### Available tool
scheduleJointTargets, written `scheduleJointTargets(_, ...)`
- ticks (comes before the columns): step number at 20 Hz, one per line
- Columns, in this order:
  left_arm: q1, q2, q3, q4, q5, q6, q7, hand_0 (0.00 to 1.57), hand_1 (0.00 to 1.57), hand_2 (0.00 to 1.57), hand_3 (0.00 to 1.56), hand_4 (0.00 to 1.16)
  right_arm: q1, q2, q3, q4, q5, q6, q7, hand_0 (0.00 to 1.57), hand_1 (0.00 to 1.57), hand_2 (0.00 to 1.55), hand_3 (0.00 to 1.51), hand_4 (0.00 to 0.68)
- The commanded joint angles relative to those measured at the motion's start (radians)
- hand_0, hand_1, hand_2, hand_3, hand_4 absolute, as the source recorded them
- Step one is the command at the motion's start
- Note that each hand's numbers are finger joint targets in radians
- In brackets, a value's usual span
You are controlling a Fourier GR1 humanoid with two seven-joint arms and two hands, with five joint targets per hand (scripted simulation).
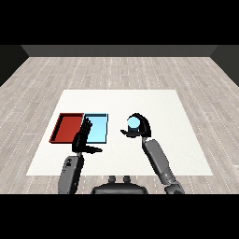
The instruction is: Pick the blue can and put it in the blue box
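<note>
Blue can (134,123) comes last in size, so I will work down to it. My white table (177,140) fills the middle of the view. On its left part lie the red tray (63,133) and the blue box (103,128), side by side and touching. My left hand (83,137) stands in front of the seam between them with its fingers straight and released, covering the near corners of both. My right hand (138,127) is to the right of the blue box, fingers curled round the can, which looks lifted off the table and not yet over the box.

Risks, as I judge them: the carry runs leftward, and my left hand stands just at the box's near edge, so the arms could crowd each other there. The two trays adjoin, so overshooting would land the can in the red one. Releasing with the can tilted could let it roll against the low rim.

Hard to read: fingers hide part of the can, so I cannot tell whether it is upright, nor how far above the table it is.
</note>
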Motion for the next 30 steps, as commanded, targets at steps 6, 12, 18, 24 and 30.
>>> scheduleJointTargets(6,-0.072,-0.006,-0.148,0.097,0.061,0.069,0.031,0.00,0.00,0.00,0.00,0.00,-0.074,0.021,-0.060,0.076,-0.002,0.060,-0.036,1.46,1.46,1.47,1.44,0.626)
scheduleJointTargets(12,-0.131,-0.006,-0.276,0.091,0.044,0.258,0.102,0.00,0.00,0.00,0.00,0.00,-0.092,0.022,-0.050,0.020,0.029,0.058,0.037,1.46,1.46,1.47,1.43,0.619)
scheduleJointTargets(18,-0.264,-0.006,-0.229,0.259,0.041,0.234,0.049,0.00,0.00,0.00,0.00,0.00,-0.061,0.008,-0.034,-0.017,0.025,0.101,0.047,1.44,1.44,1.45,1.43,0.606)
scheduleJointTargets(24,-0.267,-0.006,-0.365,0.310,0.083,0.324,0.008,0.00,0.00,0.00,0.00,0.00,-0.125,0.022,0.158,0.008,-0.039,-0.092,0.034,1.42,1.42,1.46,1.43,0.615)
scheduleJointTargets(30,-0.321,-0.006,-0.343,0.417,0.127,0.322,-0.048,0.00,0.00,0.00,0.00,0.00,-0.014,0.022,0.148,0.029,-0.004,-0.018,-0.074,1.43,1.43,1.46,1.42,0.614)
